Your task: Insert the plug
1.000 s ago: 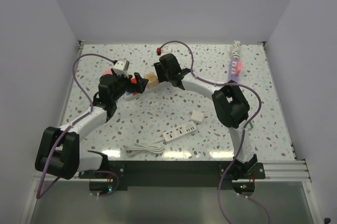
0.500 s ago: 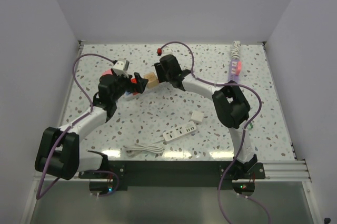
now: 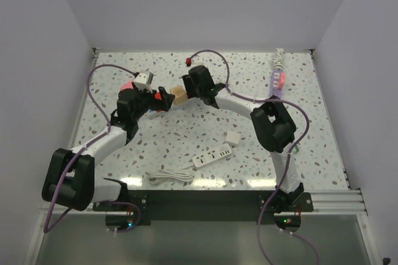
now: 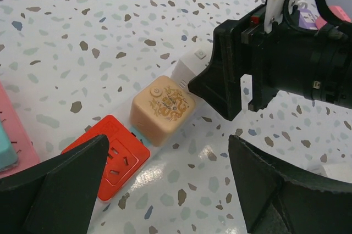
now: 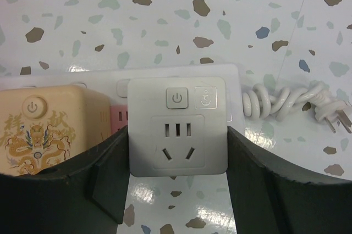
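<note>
Left fingers (image 4: 60, 182): spread wide and holding nothing, well above the table (image 4: 82, 36) just before the red socket cube (image 4: 113, 157).
Right fingers (image 5: 258, 184): clamped on two sides of the white cube adapter (image 5: 177, 127).
White cube adapter: upright on the white power strip (image 5: 181, 72), in a row with the beige cube (image 4: 162, 112) and the red socket cube; whether it is fully seated cannot be told.
Markings: a power symbol and a second small icon on the white cube adapter; a gold dragon, a power symbol and unreadable gold characters on the beige cube.
Cord: a coiled white cable (image 5: 275, 102) ending in a cable plug (image 5: 330, 116), lying beside the strip.
</note>
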You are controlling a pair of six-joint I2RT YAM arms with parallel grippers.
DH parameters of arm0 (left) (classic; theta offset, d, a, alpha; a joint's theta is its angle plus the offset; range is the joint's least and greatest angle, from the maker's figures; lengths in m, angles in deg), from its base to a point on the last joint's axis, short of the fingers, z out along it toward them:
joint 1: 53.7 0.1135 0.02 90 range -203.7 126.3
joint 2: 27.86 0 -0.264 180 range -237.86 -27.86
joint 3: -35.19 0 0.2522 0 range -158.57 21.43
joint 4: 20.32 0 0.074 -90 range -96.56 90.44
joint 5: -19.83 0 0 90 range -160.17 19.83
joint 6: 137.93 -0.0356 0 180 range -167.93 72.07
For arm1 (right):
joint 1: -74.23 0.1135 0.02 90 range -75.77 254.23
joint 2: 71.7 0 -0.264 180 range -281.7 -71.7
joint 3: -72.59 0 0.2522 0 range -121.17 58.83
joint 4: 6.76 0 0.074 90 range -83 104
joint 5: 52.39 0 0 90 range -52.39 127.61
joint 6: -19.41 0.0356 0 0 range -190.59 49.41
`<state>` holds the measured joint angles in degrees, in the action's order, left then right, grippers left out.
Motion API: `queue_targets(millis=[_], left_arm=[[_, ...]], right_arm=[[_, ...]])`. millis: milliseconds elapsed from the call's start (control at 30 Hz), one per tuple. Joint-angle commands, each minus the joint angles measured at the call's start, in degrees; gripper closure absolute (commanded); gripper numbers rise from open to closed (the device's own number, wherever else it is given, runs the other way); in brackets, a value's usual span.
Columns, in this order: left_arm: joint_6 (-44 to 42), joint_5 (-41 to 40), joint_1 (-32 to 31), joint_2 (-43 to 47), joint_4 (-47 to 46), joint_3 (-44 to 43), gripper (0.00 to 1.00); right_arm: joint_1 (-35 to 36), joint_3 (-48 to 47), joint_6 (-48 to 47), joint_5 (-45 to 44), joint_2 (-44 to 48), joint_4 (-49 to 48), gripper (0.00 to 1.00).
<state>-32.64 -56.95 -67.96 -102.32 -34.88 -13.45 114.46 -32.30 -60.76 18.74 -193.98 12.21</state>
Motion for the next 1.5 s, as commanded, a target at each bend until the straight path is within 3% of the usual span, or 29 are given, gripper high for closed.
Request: queue_targets(millis=[0, 367, 833, 1100, 1467], left_arm=[[-0.9, -1.7, 0.1, -2.9, -3.0, -0.6, 0.06], [-3.4, -9.7, -2.4, -12.6, -2.1, -4.9, 0.08], [-4.6, -6.0, -2.3, -16.1, 0.1, -6.9, 0.09], [-4.8, -4.9, -2.1, -15.2, 0.7, -6.5, 0.09], [-4.5, -3.5, -1.6, -15.3, 0.6, -6.7, 0.09]], right_arm=[[1.6, 5.4, 2.4, 2.7, -4.7, 17.6, 1.00], [2.3, 5.7, 3.8, 3.1, -4.5, 18.6, 1.00], [2.6, 4.6, 6.7, 5.8, -7.6, 23.1, 1.00], [2.8, -2.5, 6.6, 5.9, -11.9, 29.3, 1.00], [2.8, 0.2, 7.8, 6.5, -10.9, 26.9, 1.00]])
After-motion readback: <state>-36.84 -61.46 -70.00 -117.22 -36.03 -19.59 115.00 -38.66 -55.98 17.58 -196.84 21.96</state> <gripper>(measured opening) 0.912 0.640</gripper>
